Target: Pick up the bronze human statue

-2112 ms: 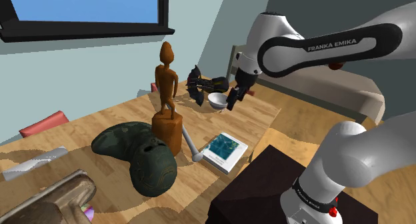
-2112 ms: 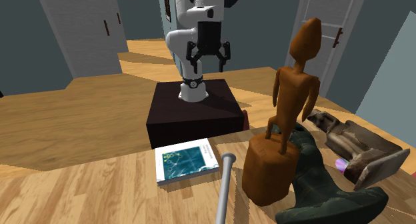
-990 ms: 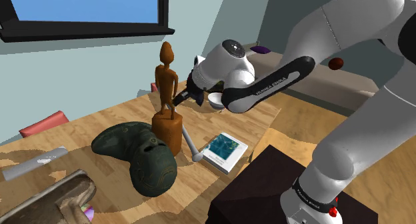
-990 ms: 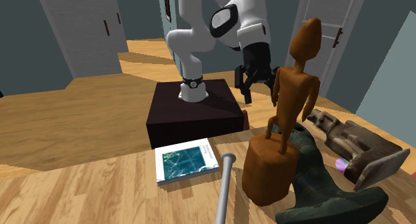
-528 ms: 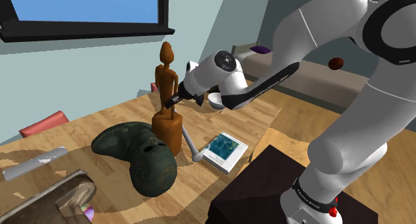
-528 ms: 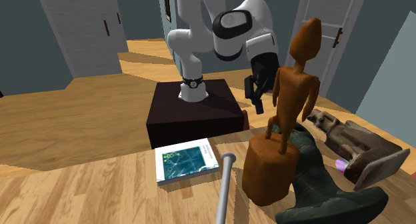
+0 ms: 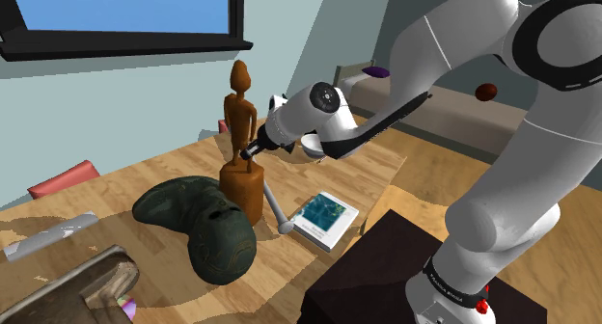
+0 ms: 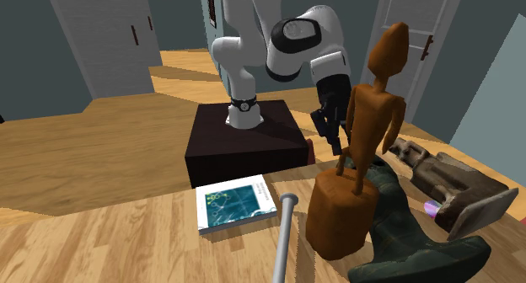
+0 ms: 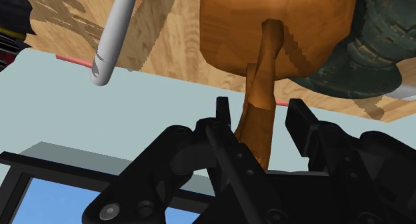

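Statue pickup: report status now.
Gripper open, straddling the statue at its legs, not clamped. Statue upright on its base. Dark green sculpture close beside base.

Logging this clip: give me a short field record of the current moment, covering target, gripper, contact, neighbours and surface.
target: brown human statue, upright on its rounded base
gripper: open, one finger on either side of the statue's legs
contact: none visible; statue not yet lifted
neighbours: dark green mask beside the base; grey bat; book
surface: wooden table
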